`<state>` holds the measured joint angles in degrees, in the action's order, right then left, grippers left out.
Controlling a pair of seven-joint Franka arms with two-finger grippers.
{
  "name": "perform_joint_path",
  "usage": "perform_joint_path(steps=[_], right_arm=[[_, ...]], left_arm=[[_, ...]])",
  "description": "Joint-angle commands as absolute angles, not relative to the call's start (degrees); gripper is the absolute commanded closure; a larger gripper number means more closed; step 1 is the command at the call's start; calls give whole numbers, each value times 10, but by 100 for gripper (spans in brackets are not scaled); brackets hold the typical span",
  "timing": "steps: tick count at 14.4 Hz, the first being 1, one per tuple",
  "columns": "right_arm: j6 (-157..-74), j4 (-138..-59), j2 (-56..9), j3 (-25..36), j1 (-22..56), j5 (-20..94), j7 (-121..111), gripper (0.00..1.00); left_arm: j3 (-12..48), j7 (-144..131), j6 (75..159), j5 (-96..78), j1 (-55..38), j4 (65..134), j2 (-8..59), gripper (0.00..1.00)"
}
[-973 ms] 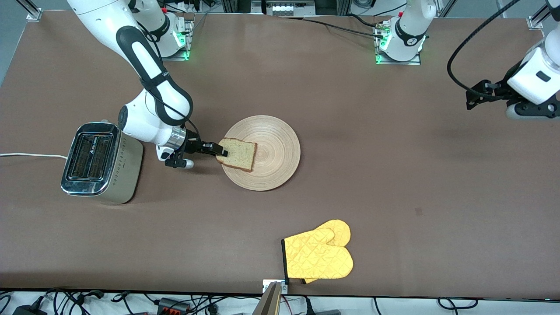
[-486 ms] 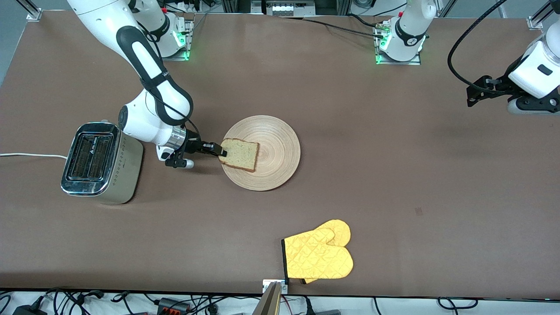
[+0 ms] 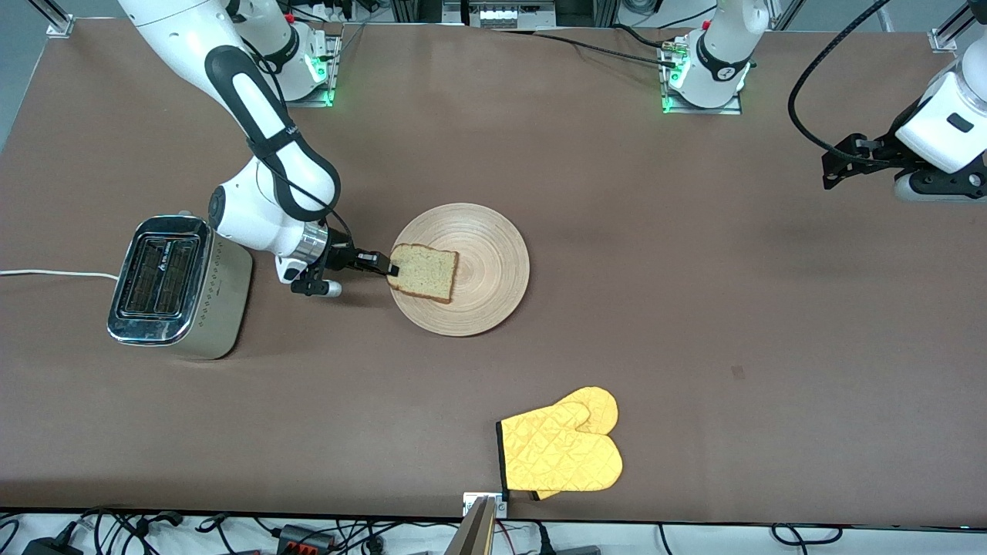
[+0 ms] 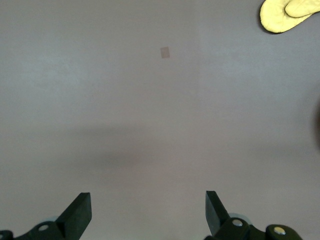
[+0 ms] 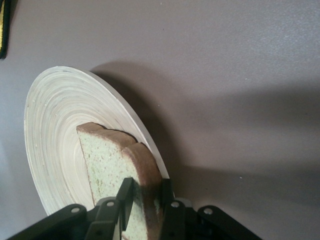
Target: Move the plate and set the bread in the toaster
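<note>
The bread now tips up off the plate, 1 edge inside the right hand, whose fingers have not yet clenched on it; the toaster trip looks next. The left hand waits released above bare tabletop.

The table is a flat dull brown. On it the plate is light tan, ringed with fine concentric grain. The bread is pale and finely speckled (faintly greenish in the right wrist view), edged by a brown crust. The toaster has beige sides marked with a row of dots, a shiny chrome top with dark slots, and a white cord. Nearer the front camera, the oven mitt is bright yellow, quilted in diamonds, with a black cuff edge.
</note>
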<state>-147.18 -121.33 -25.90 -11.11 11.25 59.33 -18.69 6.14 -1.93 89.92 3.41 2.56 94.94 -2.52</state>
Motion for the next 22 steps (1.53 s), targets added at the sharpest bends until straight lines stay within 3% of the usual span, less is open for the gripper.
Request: perform_joint_path(steps=[1,2,4,11,14,17,22], right_arm=[[-1481,-1220,-251,-113,116,611,-204,86],[-1483,-1220,-251,-113,116,611,-203,95],[-1482,-1220,-249,-113,116,611,-200,100],[-1478,-1203,-213,-107,106,607,-196,100],[-1435,-1178,-198,-98,87,594,-172,100],[-1348,-1107,-201,-68,85,472,-79,100],[-1099,-918,-224,-26,70,281,31,100]], left_arm=[[57,-20,912,26,18,965,-45,0],[56,-23,913,26,18,966,-45,0],[57,-17,913,27,19,966,-43,0],[71,-26,903,28,21,956,-40,0],[70,-26,904,27,22,956,-39,0],[70,-25,917,31,24,949,-29,0],[70,-26,914,31,25,937,-20,0]])
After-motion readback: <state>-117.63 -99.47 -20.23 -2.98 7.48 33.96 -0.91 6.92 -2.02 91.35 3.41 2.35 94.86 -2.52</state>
